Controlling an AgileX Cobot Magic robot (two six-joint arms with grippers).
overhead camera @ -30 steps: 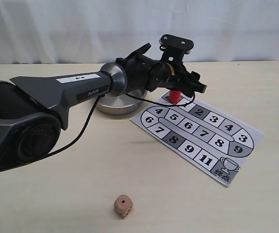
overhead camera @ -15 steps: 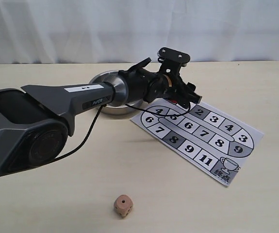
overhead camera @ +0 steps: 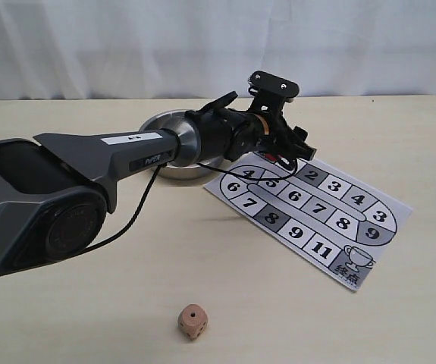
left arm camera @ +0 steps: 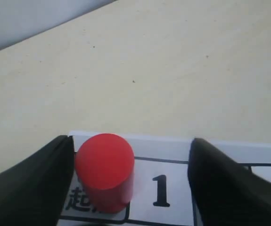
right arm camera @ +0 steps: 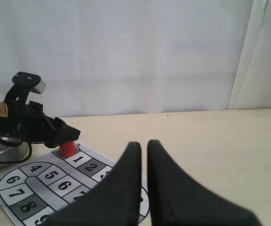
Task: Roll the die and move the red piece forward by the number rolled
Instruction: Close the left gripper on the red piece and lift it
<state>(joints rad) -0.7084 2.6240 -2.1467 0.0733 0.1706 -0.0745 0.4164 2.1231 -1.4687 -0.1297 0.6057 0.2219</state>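
The red piece (left arm camera: 104, 165) is standing on the board's (overhead camera: 318, 206) start square, your left gripper (left arm camera: 131, 145) is straddling it with jaws apart, and the die (overhead camera: 192, 321) is lying well off the board.

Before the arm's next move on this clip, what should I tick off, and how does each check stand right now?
1. Die at rest on the table, off the board: ok.
2. Roll readable: ok, the top face looks like a single pip.
3. Red piece upright on the start square: ok.
4. Left gripper open, one finger on each side of the piece: ok, though the piece sits close to one finger.
5. Square 1 beside the piece free: ok.
6. Right gripper shut, empty, back from the board: ok.
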